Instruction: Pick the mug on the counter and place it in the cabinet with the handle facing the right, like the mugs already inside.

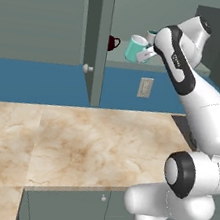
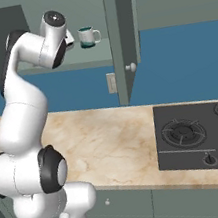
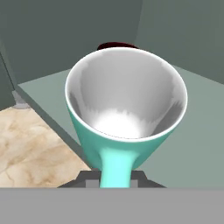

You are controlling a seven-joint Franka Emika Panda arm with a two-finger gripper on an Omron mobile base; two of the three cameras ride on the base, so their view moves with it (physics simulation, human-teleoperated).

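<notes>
Grey-green, the cabinet (image 1: 96, 39) stands open above the counter (image 1: 76, 142), its tall door (image 2: 121, 37) swung out with the small white knob (image 1: 87, 69) at its edge. The white arm reaches up into the opening, and the gripper (image 1: 148, 53) is closed on the mug's handle, as the hand view shows the teal loop running down between the dark tips. The mug (image 1: 136, 48) hangs tilted, mouth towards the hand camera, at the front of the pale shelf (image 3: 192, 131); whether it touches the shelf I cannot tell. Behind it stands the dark red mug (image 1: 113, 43), and further along the white mug with the teal band (image 2: 87, 36), its handle to the right.

By my judgement the carrying is done and the placing is in hand. The next move calls for righting the mug, turning its handle to the right, and lowering it clear of the red mug before the jaws part.
</notes>
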